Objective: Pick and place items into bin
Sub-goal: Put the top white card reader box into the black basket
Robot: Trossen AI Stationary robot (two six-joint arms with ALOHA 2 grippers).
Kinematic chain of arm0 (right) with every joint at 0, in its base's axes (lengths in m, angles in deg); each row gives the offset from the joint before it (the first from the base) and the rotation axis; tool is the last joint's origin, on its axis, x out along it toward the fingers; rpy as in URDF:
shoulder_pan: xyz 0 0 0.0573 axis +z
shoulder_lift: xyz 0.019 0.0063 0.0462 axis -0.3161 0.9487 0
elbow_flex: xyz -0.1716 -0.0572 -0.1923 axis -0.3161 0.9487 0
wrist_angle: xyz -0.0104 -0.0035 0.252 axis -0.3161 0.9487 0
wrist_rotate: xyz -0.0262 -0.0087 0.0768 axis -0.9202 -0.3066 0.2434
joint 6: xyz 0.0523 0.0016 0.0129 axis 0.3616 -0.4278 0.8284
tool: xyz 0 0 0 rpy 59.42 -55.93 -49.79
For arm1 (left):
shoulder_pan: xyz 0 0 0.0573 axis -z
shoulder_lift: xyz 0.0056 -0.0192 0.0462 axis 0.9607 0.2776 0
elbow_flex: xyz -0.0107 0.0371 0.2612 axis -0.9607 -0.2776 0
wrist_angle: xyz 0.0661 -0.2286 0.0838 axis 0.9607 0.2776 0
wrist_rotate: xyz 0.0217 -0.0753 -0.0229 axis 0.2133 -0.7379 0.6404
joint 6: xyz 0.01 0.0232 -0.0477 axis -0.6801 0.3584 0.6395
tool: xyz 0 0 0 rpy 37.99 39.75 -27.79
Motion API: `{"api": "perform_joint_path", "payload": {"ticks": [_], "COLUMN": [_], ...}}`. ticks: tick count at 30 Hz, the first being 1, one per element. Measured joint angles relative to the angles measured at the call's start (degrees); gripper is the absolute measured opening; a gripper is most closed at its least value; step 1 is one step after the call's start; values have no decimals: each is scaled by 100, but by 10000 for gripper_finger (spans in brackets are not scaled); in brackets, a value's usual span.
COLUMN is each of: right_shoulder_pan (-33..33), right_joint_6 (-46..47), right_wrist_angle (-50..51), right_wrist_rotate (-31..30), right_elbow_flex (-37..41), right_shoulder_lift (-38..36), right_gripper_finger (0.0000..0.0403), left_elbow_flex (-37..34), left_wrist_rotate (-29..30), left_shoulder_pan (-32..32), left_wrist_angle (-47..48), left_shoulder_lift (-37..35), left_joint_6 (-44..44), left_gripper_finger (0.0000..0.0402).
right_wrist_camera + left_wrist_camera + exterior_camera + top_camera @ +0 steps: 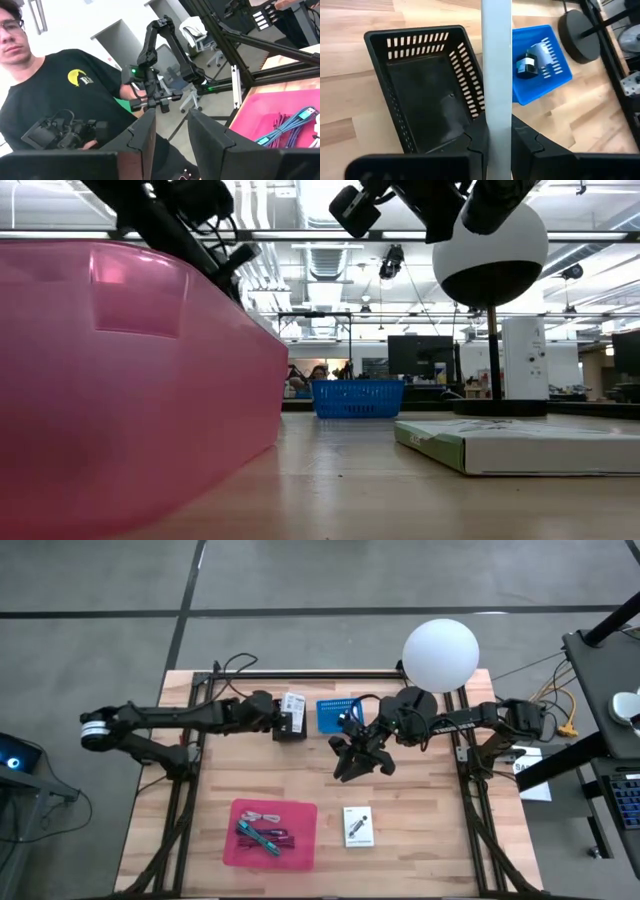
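Note:
My left gripper (pixel 288 718) is shut on a white printed card (pixel 293 703), which it holds over a black slotted basket (pixel 425 90) at the far side of the table. My right gripper (pixel 362 762) hangs open and empty above the table's middle, just in front of a blue basket (pixel 340 712); in the right wrist view my right gripper (pixel 171 131) has nothing between its fingers. A white box (pixel 358 826) lies flat on the table near the front. Beside it a pink bin (pixel 300 845) holds a teal cable (pixel 258 836) and other cables (pixel 268 815). My left gripper pinches the white card between its two fingers, and the card shows edge-on as a pale strip in the left wrist view. The fingers (pixel 476 142) are on one end of the card (pixel 496 112). Its other end (pixel 496 30) sticks out past them, clear above the black basket.
The blue basket (pixel 532 85) holds a grey metal piece (pixel 527 65). A white globe lamp (pixel 440 655) stands at the far right edge, on a dark round base (pixel 580 35). Bare wood lies between the baskets and the pink bin. A person in a black shirt (pixel 75 100) stands beyond the table.

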Motion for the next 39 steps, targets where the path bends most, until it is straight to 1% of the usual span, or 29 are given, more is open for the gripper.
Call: {"api": "perform_joint_path", "payload": {"ticks": [5, 9, 15, 19, 28, 34, 39], "right_shoulder_pan": [0, 0, -2, -2, -4, 0, -2], "right_joint_6": [2, -2, -20, -20, -20, -15, -22], "right_wrist_angle": [158, 212, 228, 232, 232, 232, 232], "right_wrist_rotate": [0, 0, 0, 0, 1, 0, 1], "right_elbow_flex": [2, 2, 2, 2, 2, 2, 2], "right_shoulder_lift": [0, 0, 0, 0, 0, 0, 0], "right_gripper_finger": [104, 99, 96, 99, 94, 95, 94], "left_elbow_flex": [42, 38, 33, 24, 20, 20, 20], "left_wrist_rotate": [-11, -9, -19, -246, -282, -290, -546], "left_shoulder_pan": [-104, -224, -293, -322, -387, -470, -542], "left_wrist_angle": [7, 163, 121, 132, 122, 25, 14], "left_shoulder_lift": [238, 347, 454, 516, 682, 683, 683], "left_joint_6": [-4, -10, -39, -38, 5, 158, 155], "left_gripper_finger": [30, 33, 35, 36, 37, 30, 44]}}
